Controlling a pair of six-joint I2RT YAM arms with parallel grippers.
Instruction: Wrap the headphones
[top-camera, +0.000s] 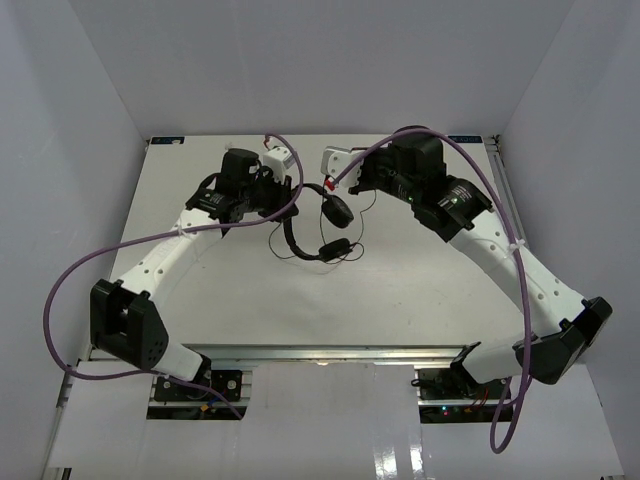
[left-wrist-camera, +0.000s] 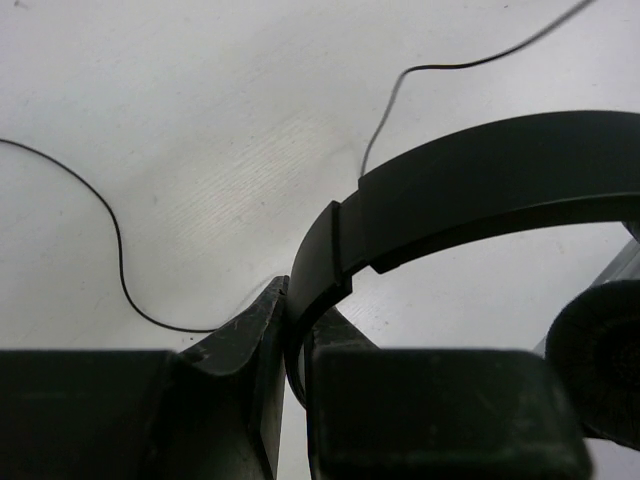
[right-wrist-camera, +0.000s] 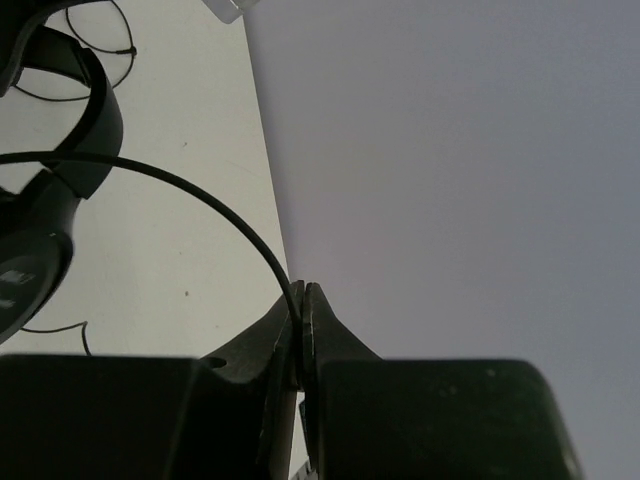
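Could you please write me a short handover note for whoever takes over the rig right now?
Left gripper: shut on the headband of the headphones.
Right gripper: shut on the cord, which arcs from the fingertips back toward the headphones.
Position: headphones sit between the two grippers, over the far middle of the table; the rest of the cord lies in loose loops on the surface.
Done: both grips taken.
Left: wind the cord around the headphones; no turns are visible yet.

right end effector (right-wrist-camera: 301, 300) pinching cord (right-wrist-camera: 180, 185), headphones (right-wrist-camera: 95, 110) left
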